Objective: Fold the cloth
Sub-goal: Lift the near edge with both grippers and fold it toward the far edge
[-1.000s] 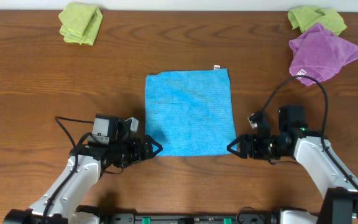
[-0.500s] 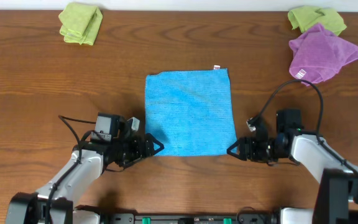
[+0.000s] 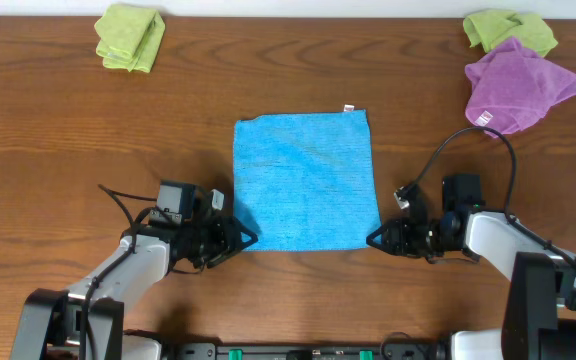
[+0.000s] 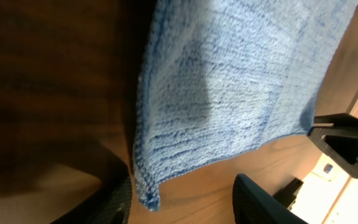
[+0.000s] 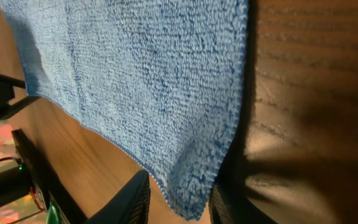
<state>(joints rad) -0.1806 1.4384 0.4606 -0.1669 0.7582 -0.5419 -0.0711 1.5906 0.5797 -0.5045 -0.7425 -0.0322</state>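
Observation:
The sky-blue cloth [image 3: 303, 180] lies flat and unfolded in the middle of the table, with its white tag [image 3: 348, 108] at the far right corner. My left gripper [image 3: 249, 240] is open at the near left corner. In the left wrist view [image 4: 182, 202] that corner of the cloth [image 4: 229, 81] lies on the wood between the jaws, close to the left finger. My right gripper [image 3: 371, 239] is at the near right corner. In the right wrist view [image 5: 179, 199] its jaws are open and straddle that corner of the cloth [image 5: 135, 74].
A lime-green cloth [image 3: 130, 36] lies at the far left. Another lime-green cloth [image 3: 508, 28] and a purple cloth [image 3: 518, 85] lie at the far right. A black cable [image 3: 468, 135] loops above the right arm.
Both arms have edged a little closer to the near corners of the cloth. The cloth itself has not moved.

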